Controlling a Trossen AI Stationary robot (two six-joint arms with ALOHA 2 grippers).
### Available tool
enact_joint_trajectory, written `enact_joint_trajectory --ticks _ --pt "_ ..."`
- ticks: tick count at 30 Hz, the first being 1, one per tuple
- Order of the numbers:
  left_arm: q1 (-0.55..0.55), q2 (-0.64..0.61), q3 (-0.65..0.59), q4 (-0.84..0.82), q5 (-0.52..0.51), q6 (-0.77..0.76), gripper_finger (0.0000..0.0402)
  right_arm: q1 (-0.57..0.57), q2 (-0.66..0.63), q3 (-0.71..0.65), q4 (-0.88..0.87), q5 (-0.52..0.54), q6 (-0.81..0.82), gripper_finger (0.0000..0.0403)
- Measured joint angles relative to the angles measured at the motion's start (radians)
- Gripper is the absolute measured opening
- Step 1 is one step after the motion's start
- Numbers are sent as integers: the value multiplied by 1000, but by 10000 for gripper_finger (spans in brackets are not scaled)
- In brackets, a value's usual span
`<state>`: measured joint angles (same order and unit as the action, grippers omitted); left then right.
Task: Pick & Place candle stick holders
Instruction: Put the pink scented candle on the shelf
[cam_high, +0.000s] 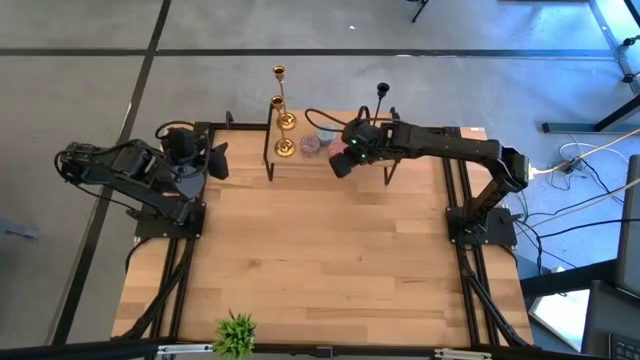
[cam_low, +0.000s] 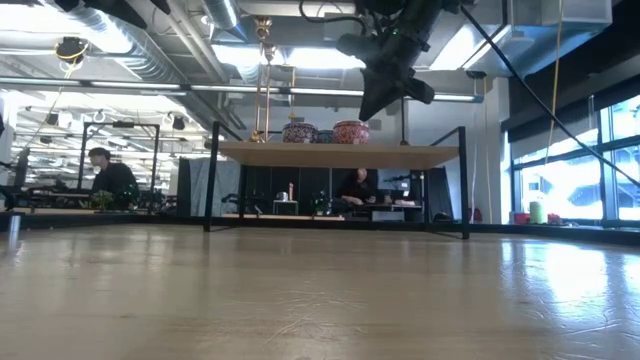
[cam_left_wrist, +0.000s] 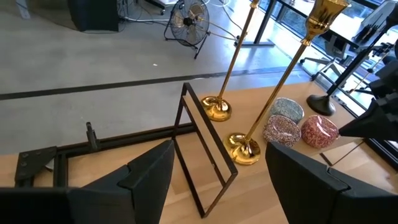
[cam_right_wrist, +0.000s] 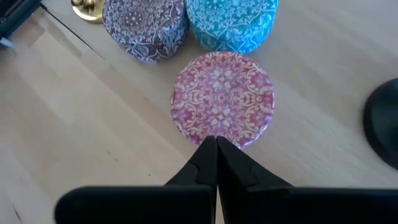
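Two gold candle stick holders (cam_high: 285, 147) (cam_left_wrist: 244, 149) stand upright on their round bases at the left end of a raised wooden shelf (cam_low: 340, 155) along the table's far edge. A black candle stick holder (cam_high: 382, 92) stands toward the shelf's right end, its base (cam_right_wrist: 384, 124) beside my right arm. My right gripper (cam_right_wrist: 216, 149) is shut and points steeply down, hanging a little above the near edge of a red patterned tin (cam_right_wrist: 222, 98). My left gripper (cam_left_wrist: 217, 180) waits open at the table's left side, raised, facing the gold holders.
Three patterned tins sit together on the shelf between the gold and black holders: red, purple (cam_right_wrist: 144, 28) and blue (cam_right_wrist: 231, 22). The shelf's black metal legs (cam_left_wrist: 199, 155) stand on the table. A small green plant (cam_high: 236, 335) is at the near edge. People sit in the room behind.
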<state>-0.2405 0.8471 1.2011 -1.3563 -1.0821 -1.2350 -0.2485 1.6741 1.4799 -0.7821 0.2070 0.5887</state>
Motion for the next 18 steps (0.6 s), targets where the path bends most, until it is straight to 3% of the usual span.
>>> enact_joint_trajectory --ticks 18 --pt "0 14 0 0 0 -1 251 28 28 -1 0 -17 17 1"
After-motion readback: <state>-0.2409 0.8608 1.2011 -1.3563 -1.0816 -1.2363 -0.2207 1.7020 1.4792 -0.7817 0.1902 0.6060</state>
